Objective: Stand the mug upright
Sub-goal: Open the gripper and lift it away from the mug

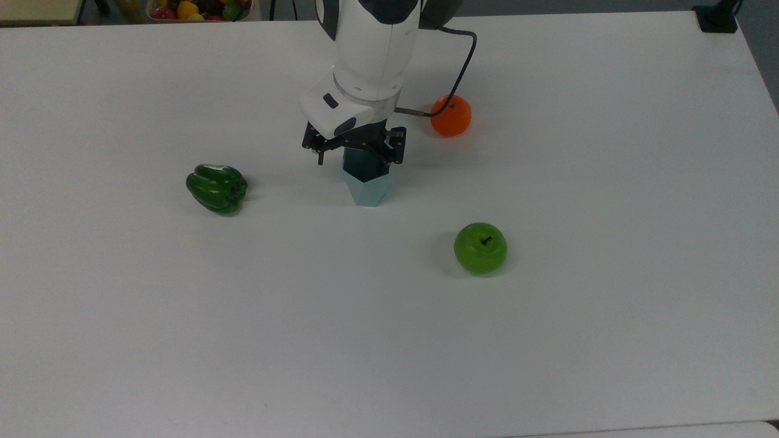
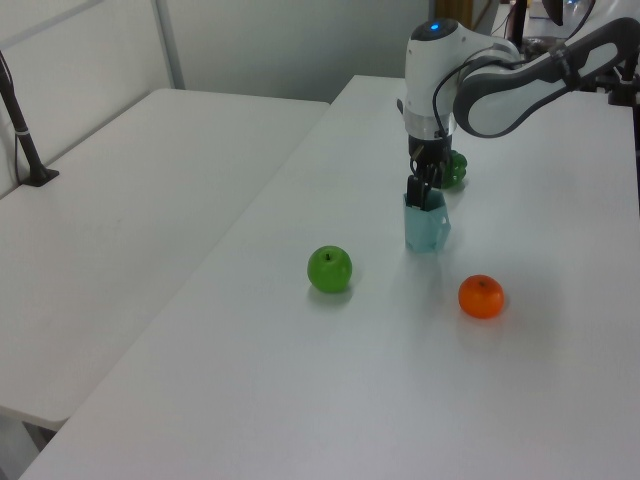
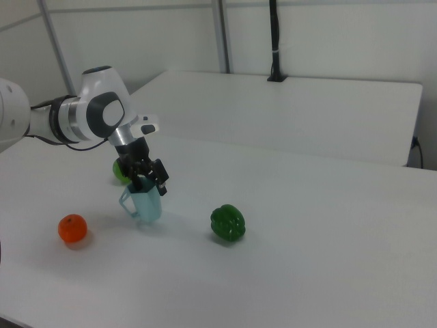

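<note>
Mug (image 1: 367, 190) upright mid-table toward the far edge, gripper (image 1: 363, 159) jaws open at its rim.

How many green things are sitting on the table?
2. A green pepper lies toward the top view's left, and a green apple sits toward the top view's right, nearer the front edge. More fruit fills a bin beyond the table, partly cut off.

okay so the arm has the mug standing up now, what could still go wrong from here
Two risks, both guesses. The gripper reaches down into the mouth of the mug, so lifting away might drag or tip it. The mug also looks slightly tilted in the right view, with the green pepper close by on the right view's right, so a fall could knock into it.
</note>
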